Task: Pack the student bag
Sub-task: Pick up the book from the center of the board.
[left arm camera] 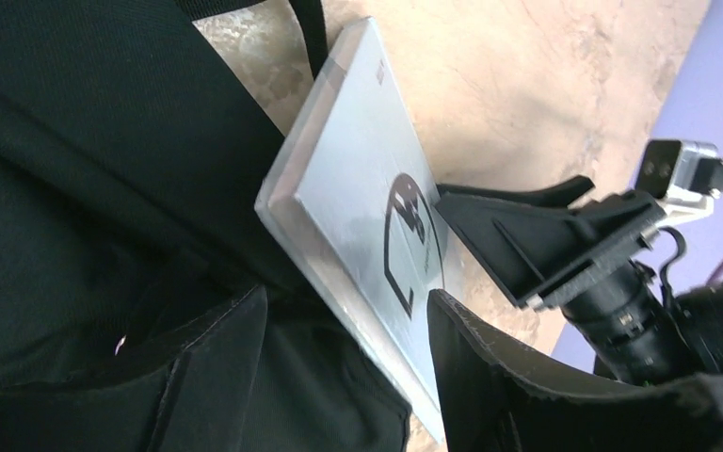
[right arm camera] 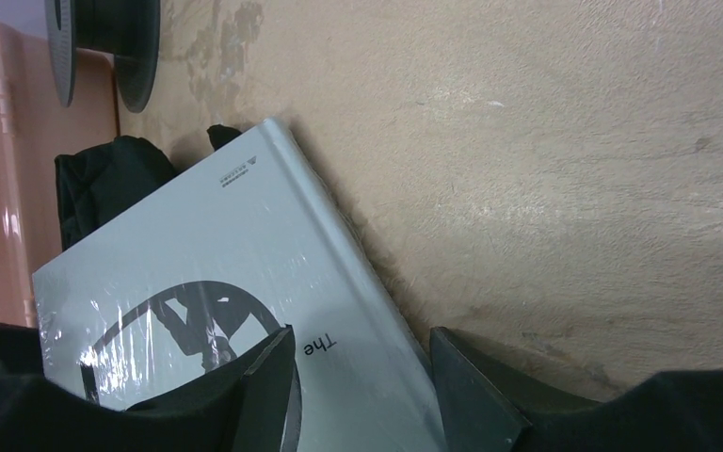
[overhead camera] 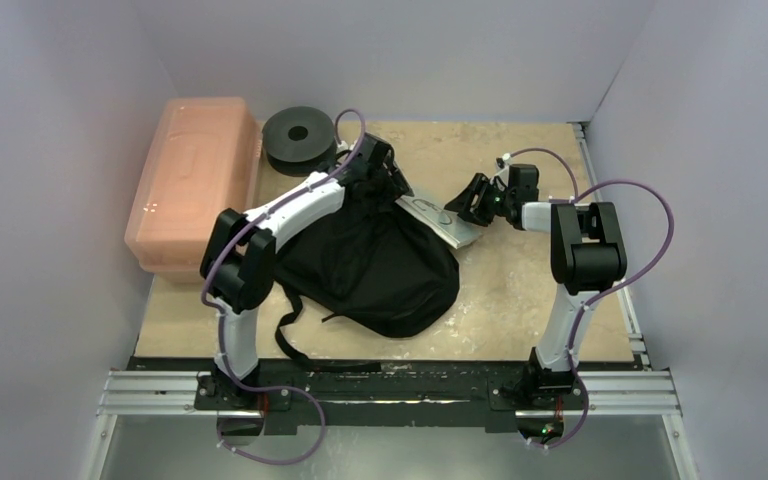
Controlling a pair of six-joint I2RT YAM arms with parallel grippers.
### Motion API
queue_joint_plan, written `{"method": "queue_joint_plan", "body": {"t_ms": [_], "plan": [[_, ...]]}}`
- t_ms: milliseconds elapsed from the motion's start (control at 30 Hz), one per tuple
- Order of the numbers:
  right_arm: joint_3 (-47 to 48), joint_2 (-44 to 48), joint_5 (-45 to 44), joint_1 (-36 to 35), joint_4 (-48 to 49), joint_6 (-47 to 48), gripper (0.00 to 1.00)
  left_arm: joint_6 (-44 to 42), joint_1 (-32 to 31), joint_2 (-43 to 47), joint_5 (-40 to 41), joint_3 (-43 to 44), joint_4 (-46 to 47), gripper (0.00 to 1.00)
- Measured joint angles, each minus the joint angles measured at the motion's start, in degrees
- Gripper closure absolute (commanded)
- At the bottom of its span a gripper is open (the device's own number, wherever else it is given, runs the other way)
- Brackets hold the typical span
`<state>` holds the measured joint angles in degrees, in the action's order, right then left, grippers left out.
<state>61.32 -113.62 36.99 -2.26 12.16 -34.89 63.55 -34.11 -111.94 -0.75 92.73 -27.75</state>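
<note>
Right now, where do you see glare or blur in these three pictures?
Right wrist view: white glare streaks on the plastic-wrapped book. Left wrist view: the left pincer is close and slightly blurred, the book cover sharper. Top view: even light, no glare; the student bag is a black mass with little detail.

The student bag [overhead camera: 370, 270] is seen lying in the middle of the worktop [overhead camera: 540, 290], with a strap [overhead camera: 285, 330] trailed toward the near edge. A grey book [overhead camera: 442, 222] is laid against the bag's far right side. The left end effector [overhead camera: 378, 168] is held over the bag's far end. The right end effector [overhead camera: 472, 200] is held at the book's outer edge. A pink box [overhead camera: 195, 185] and a black spool [overhead camera: 298, 138] are placed at the far left.
</note>
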Motion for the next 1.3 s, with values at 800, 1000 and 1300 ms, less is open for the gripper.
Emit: {"method": "queue_joint_plan", "body": {"t_ms": [800,1000,1300], "plan": [[0.0,2.5,-2.9,-1.2,-3.2,1.8,0.17,5.6,1.4,-5.6,-3.3,-1.7,15.8,1.0],[0.7,7.0,-8.8,-1.5,-8.2,3.8,0.01,5.4,4.8,-4.2,-11.8,-5.5,24.1,1.0],[5.5,14.8,-14.5,-1.5,-16.0,2.4,0.01,7.6,10.7,11.0,-15.2,-16.8,37.1,1.0]]}}
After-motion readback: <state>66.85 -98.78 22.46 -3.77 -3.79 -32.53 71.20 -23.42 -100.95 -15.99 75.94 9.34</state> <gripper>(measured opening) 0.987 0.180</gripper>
